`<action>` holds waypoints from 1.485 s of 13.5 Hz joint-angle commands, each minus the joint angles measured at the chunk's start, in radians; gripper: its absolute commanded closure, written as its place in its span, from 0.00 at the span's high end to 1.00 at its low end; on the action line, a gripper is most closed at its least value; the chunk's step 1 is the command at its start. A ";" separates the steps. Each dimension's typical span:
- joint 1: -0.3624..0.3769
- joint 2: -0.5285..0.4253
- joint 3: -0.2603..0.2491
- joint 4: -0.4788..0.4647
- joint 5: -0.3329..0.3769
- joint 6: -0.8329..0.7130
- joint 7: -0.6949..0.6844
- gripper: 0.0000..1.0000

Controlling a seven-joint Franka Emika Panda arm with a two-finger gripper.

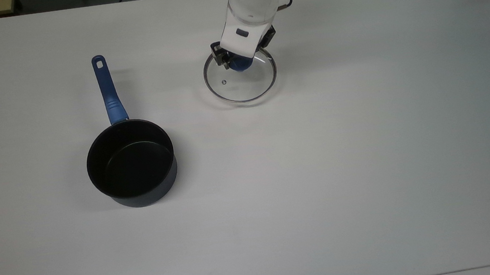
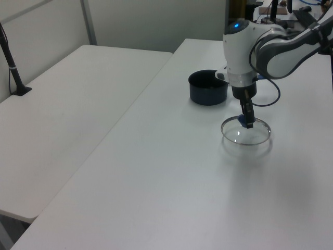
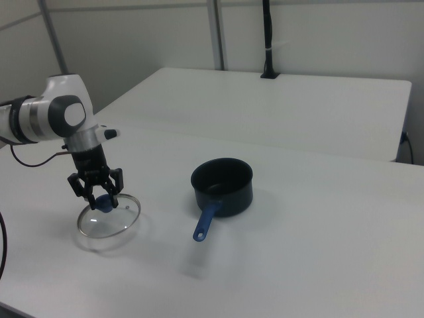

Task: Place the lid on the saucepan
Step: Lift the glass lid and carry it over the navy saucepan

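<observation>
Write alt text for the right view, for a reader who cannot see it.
A white robot arm's gripper is shut on the blue knob of a glass lid, holding it just above a white table. To the right view's right, apart from it, an open dark saucepan stands, its blue handle pointing toward the camera.

No legible text, label, brand mark, number or sign appears on any surface in the top view, the left view or the right view.
</observation>
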 commanded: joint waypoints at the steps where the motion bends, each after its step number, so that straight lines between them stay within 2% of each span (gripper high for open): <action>1: 0.015 -0.059 -0.015 0.064 0.001 -0.126 0.015 0.46; 5: -0.012 -0.080 -0.023 0.148 0.021 -0.198 0.010 0.45; 8: -0.049 -0.062 -0.064 0.268 0.024 -0.270 -0.029 0.45; 12: -0.159 0.068 -0.069 0.455 0.032 -0.293 -0.040 0.45; 15: -0.229 0.192 -0.071 0.601 0.072 -0.297 -0.046 0.45; 18: -0.270 0.282 -0.072 0.681 0.072 -0.292 -0.046 0.45; 20: -0.292 0.303 -0.071 0.689 0.072 -0.281 -0.048 0.45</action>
